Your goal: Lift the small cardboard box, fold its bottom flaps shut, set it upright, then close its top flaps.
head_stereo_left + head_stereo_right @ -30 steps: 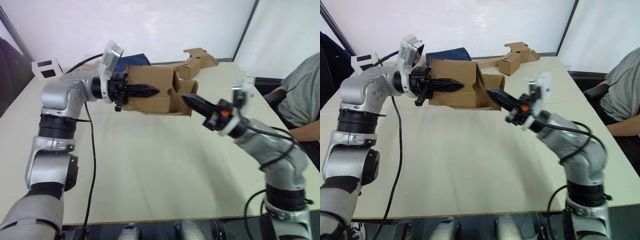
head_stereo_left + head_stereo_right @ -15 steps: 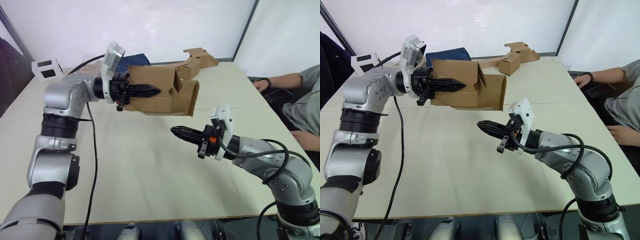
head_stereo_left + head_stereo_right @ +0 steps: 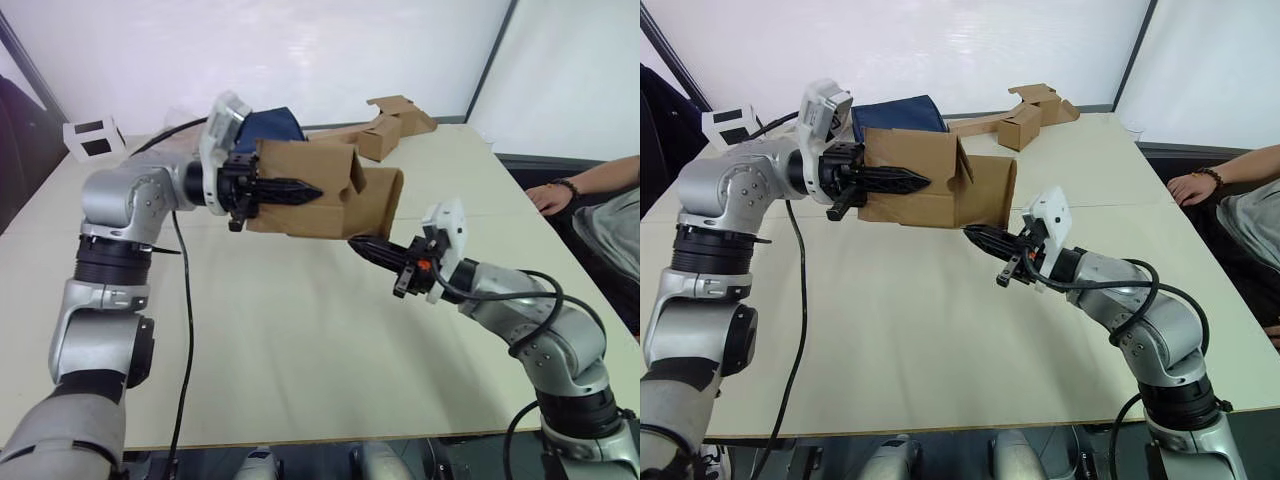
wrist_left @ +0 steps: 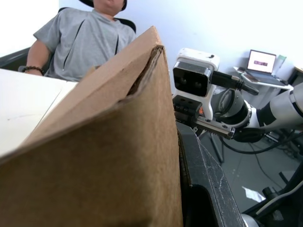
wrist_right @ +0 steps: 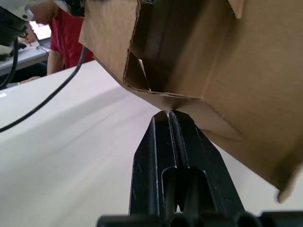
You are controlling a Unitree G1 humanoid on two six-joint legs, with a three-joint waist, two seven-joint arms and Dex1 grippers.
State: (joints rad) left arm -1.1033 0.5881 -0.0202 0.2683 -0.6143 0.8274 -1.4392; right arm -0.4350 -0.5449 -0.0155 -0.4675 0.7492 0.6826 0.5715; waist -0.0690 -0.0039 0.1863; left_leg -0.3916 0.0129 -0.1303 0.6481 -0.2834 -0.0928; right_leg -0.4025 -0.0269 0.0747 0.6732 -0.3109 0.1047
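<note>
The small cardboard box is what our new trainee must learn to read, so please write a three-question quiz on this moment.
1. True or false: the small cardboard box rests on the table.
2. Which hand grips the box? A) left hand B) right hand C) both
3. Fill in: the right hand's closed fingertips meet the box's ____ edge, near the hanging flap.

Key:
1. False; it is held in the air above the table.
2. A; the left hand's fingers clamp a wall of the box.
3. Lower; the right wrist view shows the tips touching that edge from beneath.
</note>
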